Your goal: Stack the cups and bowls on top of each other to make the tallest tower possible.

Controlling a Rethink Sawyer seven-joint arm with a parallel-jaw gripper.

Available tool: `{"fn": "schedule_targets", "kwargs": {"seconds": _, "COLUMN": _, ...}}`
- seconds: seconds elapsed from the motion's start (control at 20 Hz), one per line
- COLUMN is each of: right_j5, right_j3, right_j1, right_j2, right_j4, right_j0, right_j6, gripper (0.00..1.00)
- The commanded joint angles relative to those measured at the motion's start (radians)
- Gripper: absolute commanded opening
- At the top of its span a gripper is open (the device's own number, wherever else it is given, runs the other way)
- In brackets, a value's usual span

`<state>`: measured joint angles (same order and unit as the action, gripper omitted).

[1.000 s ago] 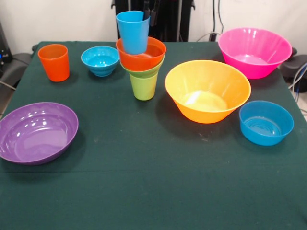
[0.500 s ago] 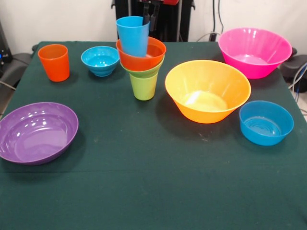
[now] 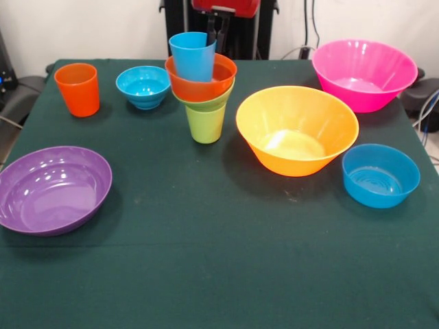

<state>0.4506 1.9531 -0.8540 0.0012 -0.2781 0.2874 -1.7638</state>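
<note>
The tower stands at the table's far middle: a lime green cup [image 3: 206, 125] as base, a small green bowl [image 3: 210, 103] on it, then a medium orange bowl [image 3: 214, 86]. A light blue cup [image 3: 193, 58] stands upright inside the orange bowl. My gripper [image 3: 217, 34] comes down from the top edge and is shut on the blue cup's far rim. An orange cup [image 3: 77, 89] stands at the far left, apart from the tower.
A small blue bowl [image 3: 143, 86] sits between the orange cup and the tower. A purple bowl [image 3: 53, 188] lies at the left. A yellow-orange bowl [image 3: 296, 130], a pink bowl [image 3: 363, 74] and a medium blue bowl [image 3: 380, 175] sit at the right.
My gripper has moved down with the light blue cup, which has sunk lower into the orange bowl. Nothing else has moved.
</note>
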Motion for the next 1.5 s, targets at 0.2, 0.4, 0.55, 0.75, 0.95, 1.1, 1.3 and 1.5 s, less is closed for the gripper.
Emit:
{"fn": "schedule_targets", "kwargs": {"seconds": 0.2, "right_j5": -0.022, "right_j3": 0.026, "right_j1": 0.027, "right_j2": 0.012, "right_j4": 0.012, "right_j0": -0.042, "right_j6": -0.149, "gripper": 0.0}}
{"fn": "schedule_targets", "kwargs": {"seconds": 0.4, "right_j5": -0.024, "right_j3": 0.03, "right_j1": 0.025, "right_j2": 0.006, "right_j4": 0.017, "right_j0": -0.05, "right_j6": -0.153, "gripper": 0.0}}
{"fn": "schedule_targets", "kwargs": {"seconds": 0.55, "right_j5": -0.039, "right_j3": 0.039, "right_j1": 0.027, "right_j2": 0.011, "right_j4": 0.022, "right_j0": -0.05, "right_j6": -0.155, "gripper": 0.0}}
{"fn": "schedule_targets", "kwargs": {"seconds": 0.75, "right_j5": -0.041, "right_j3": 0.039, "right_j1": 0.026, "right_j2": 0.006, "right_j4": 0.026, "right_j0": -0.058, "right_j6": -0.16, "gripper": 0.0}}
{"fn": "schedule_targets", "kwargs": {"seconds": 0.95, "right_j5": -0.038, "right_j3": 0.039, "right_j1": 0.025, "right_j2": 0.001, "right_j4": 0.03, "right_j0": -0.064, "right_j6": -0.162, "gripper": 0.0}}
{"fn": "schedule_targets", "kwargs": {"seconds": 1.1, "right_j5": -0.038, "right_j3": 0.039, "right_j1": 0.027, "right_j2": 0.001, "right_j4": 0.03, "right_j0": -0.065, "right_j6": -0.158, "gripper": 0.0}}
{"fn": "schedule_targets", "kwargs": {"seconds": 1.3, "right_j5": -0.046, "right_j3": 0.039, "right_j1": 0.036, "right_j2": 0.002, "right_j4": 0.028, "right_j0": -0.058, "right_j6": -0.149, "gripper": 0.0}}
{"fn": "schedule_targets", "kwargs": {"seconds": 1.5, "right_j5": -0.055, "right_j3": 0.038, "right_j1": 0.045, "right_j2": 0.001, "right_j4": 0.025, "right_j0": -0.057, "right_j6": -0.146, "gripper": 0.0}}
